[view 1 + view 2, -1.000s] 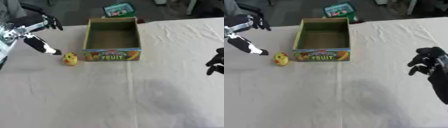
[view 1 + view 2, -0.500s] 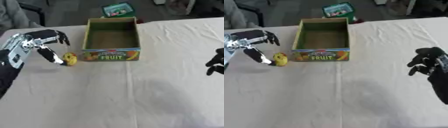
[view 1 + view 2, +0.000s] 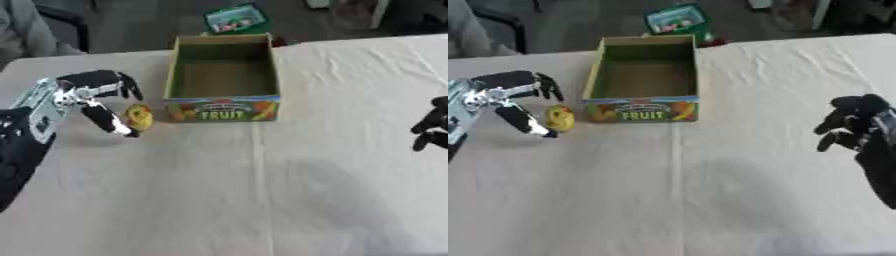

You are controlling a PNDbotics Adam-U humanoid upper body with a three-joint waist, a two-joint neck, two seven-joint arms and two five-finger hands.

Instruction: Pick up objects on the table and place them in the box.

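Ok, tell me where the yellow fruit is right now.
The yellow fruit sits on the table on the robot's left, just left of the box at its front corner, with the left hand spread open around it.

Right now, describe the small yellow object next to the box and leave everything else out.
The yellow object is small and rounded, with a reddish patch on its upper side; it may be a toy fruit. It sits on the white tablecloth, just left of the FRUIT box near its front corner, apart from it. The left hand arches around it, thumb low at its left side and fingers curled above; whether they touch it cannot be told.
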